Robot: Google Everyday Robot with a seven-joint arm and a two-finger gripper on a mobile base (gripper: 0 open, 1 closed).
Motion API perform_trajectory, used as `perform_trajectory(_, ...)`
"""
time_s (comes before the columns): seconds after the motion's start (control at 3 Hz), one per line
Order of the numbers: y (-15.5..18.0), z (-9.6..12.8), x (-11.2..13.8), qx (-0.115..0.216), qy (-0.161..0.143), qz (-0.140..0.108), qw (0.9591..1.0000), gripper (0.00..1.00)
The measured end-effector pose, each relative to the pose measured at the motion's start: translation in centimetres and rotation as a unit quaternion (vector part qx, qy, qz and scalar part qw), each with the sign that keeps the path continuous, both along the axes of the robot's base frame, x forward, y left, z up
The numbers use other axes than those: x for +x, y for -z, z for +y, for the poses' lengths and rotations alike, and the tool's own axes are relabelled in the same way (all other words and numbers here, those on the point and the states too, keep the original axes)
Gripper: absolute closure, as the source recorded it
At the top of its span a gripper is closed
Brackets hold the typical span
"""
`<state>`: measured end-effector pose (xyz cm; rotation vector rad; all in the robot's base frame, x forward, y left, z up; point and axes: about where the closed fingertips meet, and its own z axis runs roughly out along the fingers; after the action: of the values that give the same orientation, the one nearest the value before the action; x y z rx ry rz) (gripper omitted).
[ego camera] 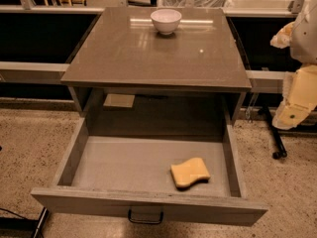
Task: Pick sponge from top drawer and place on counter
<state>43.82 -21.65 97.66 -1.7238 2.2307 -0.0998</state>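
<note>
Sponge (pixel 189 172) lies untouched near the open top drawer's (pixel 148 209) front-right corner; gripper (pixel 296 104) hangs past the surface's (pixel 148 58) right edge, fully open.

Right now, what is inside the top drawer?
Inside the top drawer the sponge lies near its front right, and a flat tan piece at the back left. The front panel hides the floor strip just behind it. The gripper hangs outside, to the right.

One sponge (pixel 189 172), one bowl (pixel 166 20); one gripper (pixel 293 110), right
</note>
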Motion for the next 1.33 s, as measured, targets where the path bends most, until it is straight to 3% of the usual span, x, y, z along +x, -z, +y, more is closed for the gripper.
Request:
perform_trajectory(0.33, 0.3, 0.3, 0.2, -0.003, -0.002, -0.001, 1.0000, 0.00)
perform_trajectory(0.67, 2.9, 2.5, 1.8, -0.033, -0.020, -0.006, 0.9993, 0.00)
perform_trajectory(1.0, 11.7, 6.6, 4.0, -0.035, -0.069, 0.028, 0.9966, 0.00)
perform_trajectory(1.33, 19.6, 9.4, 4.4, 0.011, -0.121, 0.048, 0.9915, 0.00)
